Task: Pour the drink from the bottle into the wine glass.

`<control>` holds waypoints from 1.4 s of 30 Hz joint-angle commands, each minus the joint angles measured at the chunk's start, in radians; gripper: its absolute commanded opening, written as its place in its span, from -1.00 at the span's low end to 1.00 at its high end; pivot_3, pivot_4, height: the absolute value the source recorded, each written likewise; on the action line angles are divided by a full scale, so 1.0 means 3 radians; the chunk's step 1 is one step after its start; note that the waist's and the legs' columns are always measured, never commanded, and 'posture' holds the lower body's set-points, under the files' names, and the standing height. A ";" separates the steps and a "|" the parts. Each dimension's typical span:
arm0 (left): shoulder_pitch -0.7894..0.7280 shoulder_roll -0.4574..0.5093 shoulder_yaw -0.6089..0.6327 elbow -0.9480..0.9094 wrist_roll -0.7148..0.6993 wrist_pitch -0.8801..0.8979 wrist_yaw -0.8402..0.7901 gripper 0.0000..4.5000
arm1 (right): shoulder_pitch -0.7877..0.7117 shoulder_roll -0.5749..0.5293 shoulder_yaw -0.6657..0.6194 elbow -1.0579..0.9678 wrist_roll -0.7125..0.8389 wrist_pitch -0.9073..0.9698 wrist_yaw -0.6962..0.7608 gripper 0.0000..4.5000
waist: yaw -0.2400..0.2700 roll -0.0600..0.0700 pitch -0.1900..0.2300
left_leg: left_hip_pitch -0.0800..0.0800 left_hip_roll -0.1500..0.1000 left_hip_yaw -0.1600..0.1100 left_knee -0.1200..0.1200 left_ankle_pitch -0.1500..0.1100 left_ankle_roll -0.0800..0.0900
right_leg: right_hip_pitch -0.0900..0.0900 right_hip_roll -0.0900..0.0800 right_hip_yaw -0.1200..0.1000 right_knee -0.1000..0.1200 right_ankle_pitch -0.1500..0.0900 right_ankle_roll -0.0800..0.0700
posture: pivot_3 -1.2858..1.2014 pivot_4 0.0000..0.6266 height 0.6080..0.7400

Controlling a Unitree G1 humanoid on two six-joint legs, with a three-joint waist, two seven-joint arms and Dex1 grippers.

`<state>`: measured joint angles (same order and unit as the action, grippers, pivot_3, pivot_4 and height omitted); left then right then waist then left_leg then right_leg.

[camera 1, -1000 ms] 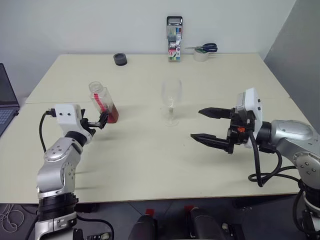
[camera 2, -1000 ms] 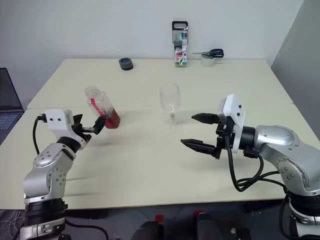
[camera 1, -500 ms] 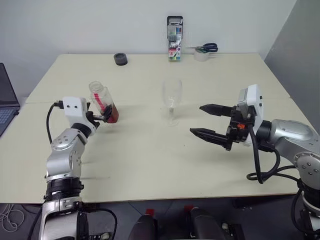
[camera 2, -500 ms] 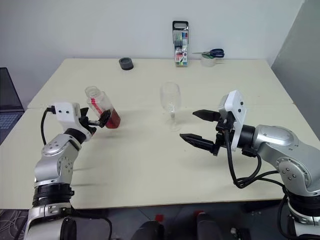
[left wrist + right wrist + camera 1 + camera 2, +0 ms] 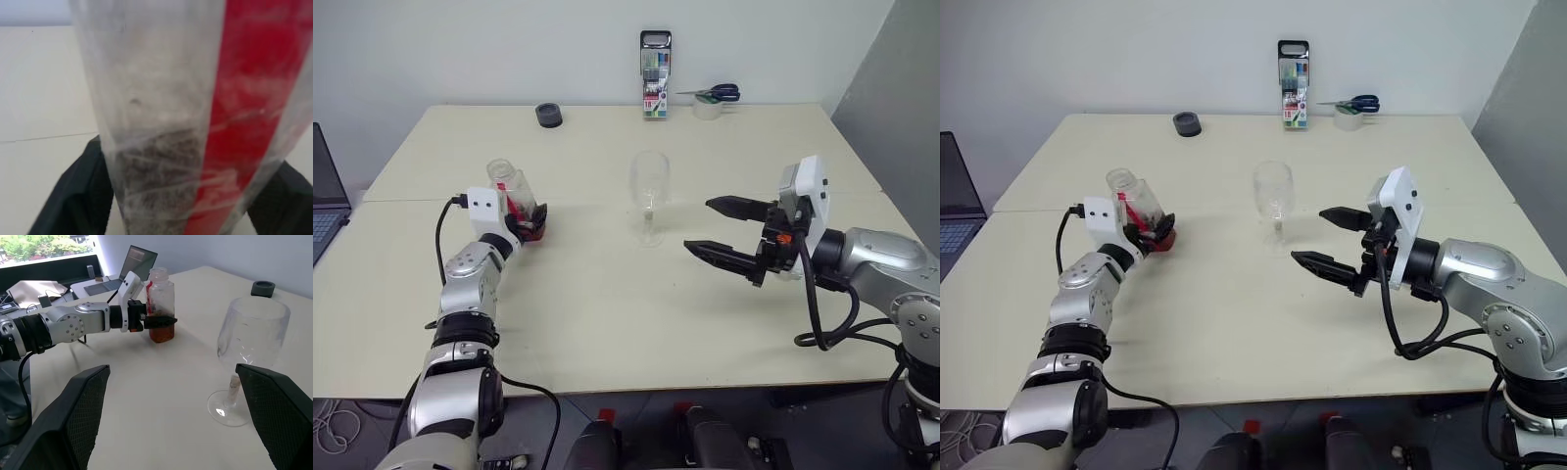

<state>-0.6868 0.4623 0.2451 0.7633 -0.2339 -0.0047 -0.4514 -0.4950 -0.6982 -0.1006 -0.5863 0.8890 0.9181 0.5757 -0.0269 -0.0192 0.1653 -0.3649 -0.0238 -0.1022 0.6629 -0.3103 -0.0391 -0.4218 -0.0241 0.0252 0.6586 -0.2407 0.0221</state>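
left gripper (image 5: 530,221) seemingly clasping bottle (image 5: 514,201) (uncapped)

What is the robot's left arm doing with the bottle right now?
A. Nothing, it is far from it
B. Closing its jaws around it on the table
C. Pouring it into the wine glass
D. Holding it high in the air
B: the left gripper has its jaws on either side of the uncapped bottle, which stands on the table, apart from the empty wine glass.

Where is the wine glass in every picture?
Left eye view: wine glass mid-table, right of the bottle.
Right eye view: mid-table again.
Left wrist view: not in it; the bottle is up close.
Right wrist view: near right side.
Shared landmark: the bottle.
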 commanded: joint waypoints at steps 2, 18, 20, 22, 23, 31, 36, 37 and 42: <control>-0.0073 0.0076 0.0050 -0.0009 -0.0006 -0.0116 -0.0048 -0.09 | -0.0011 -0.0009 -0.0111 -0.0112 0.0073 -0.0041 -0.0038 0.96 | 0.0000 0.0000 0.0000 | 0.0000 0.0000 -0.0002 0.0000 0.0000 0.0000 | 0.0000 0.0000 -0.0002 0.0000 0.0000 0.0000 | 0.03 -0.52 1.00; -0.0612 0.0330 -0.0582 -0.0108 0.0629 -0.0368 -0.0393 -0.24 | -0.0438 0.0207 0.0046 0.0037 -0.0573 -0.0606 -0.0241 0.96 | 0.0001 -0.0001 0.0000 | -0.0008 -0.0004 -0.0015 0.0003 0.0007 -0.0011 | 0.0001 0.0002 -0.0022 0.0000 0.0000 0.0000 | 0.03 -0.52 1.00; -0.0764 0.0366 -0.0677 -0.0029 0.0724 -0.0480 -0.0470 -0.24 | -0.0445 0.0226 0.0082 0.0088 -0.0670 -0.0674 -0.0220 0.96 | 0.0000 -0.0001 0.0000 | -0.0012 -0.0005 -0.0014 0.0003 0.0007 -0.0012 | 0.0000 0.0002 -0.0025 -0.0002 0.0000 0.0000 | 0.03 -0.52 1.00; -0.0949 0.0386 -0.0797 0.0035 0.0839 -0.0621 -0.0556 -0.24 | -0.0404 0.0254 0.0113 0.0139 -0.0763 -0.0750 -0.0201 0.96 | 0.0000 -0.0001 0.0000 | -0.0012 -0.0006 -0.0013 0.0002 0.0007 -0.0012 | -0.0001 0.0001 -0.0022 -0.0002 0.0000 0.0000 | 0.03 -0.52 1.00; -0.1034 0.0388 -0.0845 0.0069 0.0884 -0.0679 -0.0597 -0.24 | -0.0378 0.0271 0.0122 0.0161 -0.0799 -0.0781 -0.0196 0.96 | 0.0000 -0.0001 0.0000 | -0.0013 -0.0007 -0.0014 0.0002 0.0007 -0.0012 | -0.0002 0.0001 -0.0022 -0.0002 0.0000 0.0000 | 0.03 -0.52 1.00; -0.1605 0.0402 -0.1238 0.0470 0.1335 -0.1130 -0.0725 -0.24 | -0.0120 0.0395 0.0188 0.0212 -0.1000 -0.0993 -0.0157 0.96 | -0.0006 -0.0001 0.0000 | -0.0016 -0.0010 -0.0008 0.0003 0.0007 -0.0010 | -0.0003 0.0004 -0.0025 -0.0001 -0.0001 0.0000 | 0.03 -0.52 1.00; -0.1835 0.0430 -0.1457 0.0746 0.1655 -0.1405 -0.0634 -0.24 | -0.0062 0.0463 0.0197 0.0201 -0.1048 -0.1038 -0.0169 0.96 | -0.0016 -0.0001 0.0000 | -0.0015 -0.0011 -0.0006 0.0003 0.0007 -0.0010 | -0.0004 0.0006 -0.0025 0.0002 -0.0001 0.0000 | 0.03 -0.52 1.00; -0.1873 0.0429 -0.1483 0.0793 0.1701 -0.1443 -0.0611 -0.24 | -0.0049 0.0473 0.0201 0.0199 -0.1064 -0.1052 -0.0166 0.96 | -0.0016 -0.0001 0.0000 | -0.0015 -0.0011 -0.0007 0.0004 0.0007 -0.0010 | -0.0004 0.0006 -0.0025 0.0002 -0.0001 0.0000 | 0.03 -0.52 1.00; -0.2029 0.0458 -0.1646 0.0988 0.1985 -0.1664 -0.0447 -0.24 | 0.0011 0.0522 0.0205 0.0211 -0.1126 -0.1116 -0.0174 0.96 | -0.0015 -0.0001 0.0000 | -0.0016 -0.0012 -0.0005 0.0004 0.0007 -0.0009 | -0.0004 0.0006 -0.0025 0.0002 -0.0001 0.0000 | 0.03 -0.52 1.00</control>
<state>-1.2416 0.5762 -0.2442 1.0700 0.3406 -0.4656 -0.6173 -0.4868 -0.5435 -0.0243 -0.4997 0.5594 0.6122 0.5226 -0.0315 -0.0196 0.1655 -0.3698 -0.0273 -0.1033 0.6642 -0.3083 -0.0418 -0.4231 -0.0224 0.0178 0.6595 -0.2409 0.0220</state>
